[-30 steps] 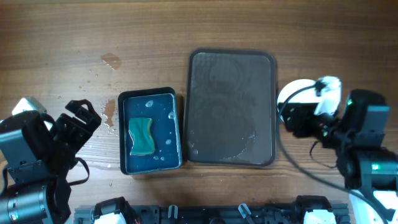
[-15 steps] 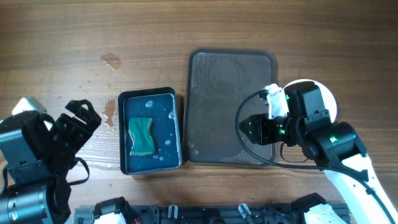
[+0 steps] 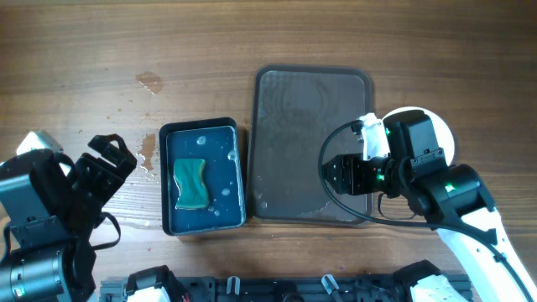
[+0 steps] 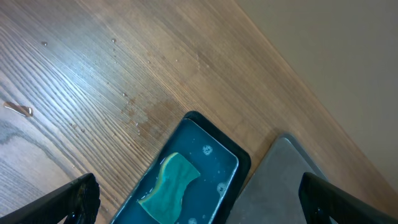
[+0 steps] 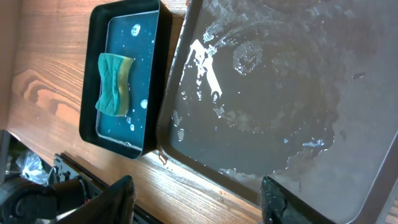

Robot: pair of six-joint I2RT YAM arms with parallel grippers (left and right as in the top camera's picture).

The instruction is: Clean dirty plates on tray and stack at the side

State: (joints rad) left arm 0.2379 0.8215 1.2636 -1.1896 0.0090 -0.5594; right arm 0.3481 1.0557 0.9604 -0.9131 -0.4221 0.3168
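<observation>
Wood-grain table (image 3: 126, 42), a few water drops (image 3: 149, 81) in the upper left. Dark brown tray (image 3: 302, 109) sits centre frame, wet and streaked, with no plates on it. The plates (image 3: 450, 141) are stacked at centre right, just beside the tray's right rim. The right arm covers most of the stack, so I cannot tell the count or see whether any blue is left. A blue tray (image 3: 222, 168) lies left of the brown one, with a green sponge (image 3: 192, 183) in shallow water.

The right gripper (image 3: 329, 176) hangs over the tray's lower right part. In the wrist view its fingers (image 5: 121, 199) are spread wide with nothing between them. The left gripper (image 3: 105, 153) is at lower left, well apart from everything, jaws wide apart and empty.

Judgement: cleaning looks done or nearly done, with only the right arm's pull-back left.

Risks:
- The arm body and its cable loop lie right over the stack, so a careless swing toward the right edge could clip the top plate and slide or topple the pile.
- Wet plates may skid on each other.
- A low gripper could catch the tray rim and drag the tray into the blue one, slopping water.
</observation>
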